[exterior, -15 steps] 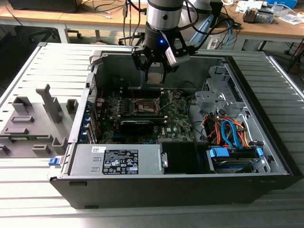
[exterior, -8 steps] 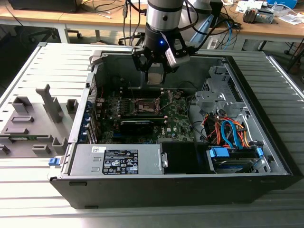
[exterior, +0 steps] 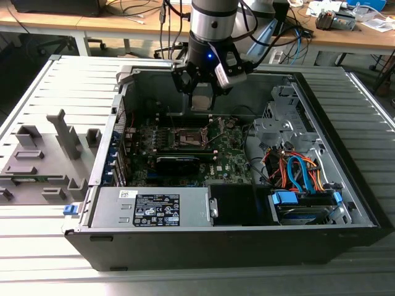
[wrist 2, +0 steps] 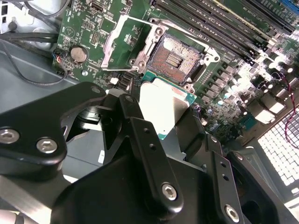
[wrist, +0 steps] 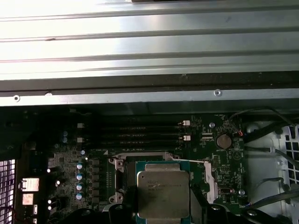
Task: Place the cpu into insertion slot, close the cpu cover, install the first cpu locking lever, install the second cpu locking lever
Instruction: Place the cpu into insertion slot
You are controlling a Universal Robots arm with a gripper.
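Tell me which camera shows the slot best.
The second wrist view: the slot sits open and unblocked, contacts visible. In the first wrist view the cpu, held in the gripper, covers most of it. In the exterior view it is a small dark square below the gripper.

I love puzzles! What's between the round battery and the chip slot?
The cpu cover, flipped open, sits between battery and insertion slot in the second wrist view.
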